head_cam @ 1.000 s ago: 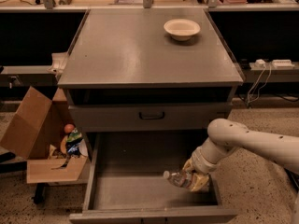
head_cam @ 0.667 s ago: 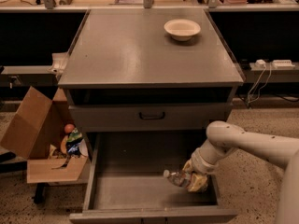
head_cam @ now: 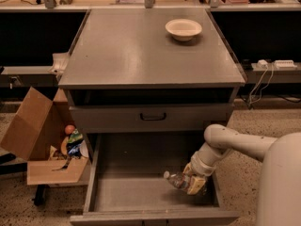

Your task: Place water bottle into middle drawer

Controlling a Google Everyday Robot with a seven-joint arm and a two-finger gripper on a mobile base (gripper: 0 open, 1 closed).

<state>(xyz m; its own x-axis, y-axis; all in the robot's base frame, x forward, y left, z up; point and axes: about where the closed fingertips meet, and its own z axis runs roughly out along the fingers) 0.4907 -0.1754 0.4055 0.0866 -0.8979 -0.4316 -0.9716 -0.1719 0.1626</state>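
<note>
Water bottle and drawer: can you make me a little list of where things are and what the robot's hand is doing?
water bottle: lying sideways, white cap pointing left, inside the open drawer, right side
gripper: low in the drawer, opening at the bottle's bottom end
middle drawer: pulled open, nothing else in it
bottle touching drawer floor: cannot tell
upper drawer: closed, black handle
bowl: on the cabinet top, back right
cardboard box: at the left, open, things inside
</note>
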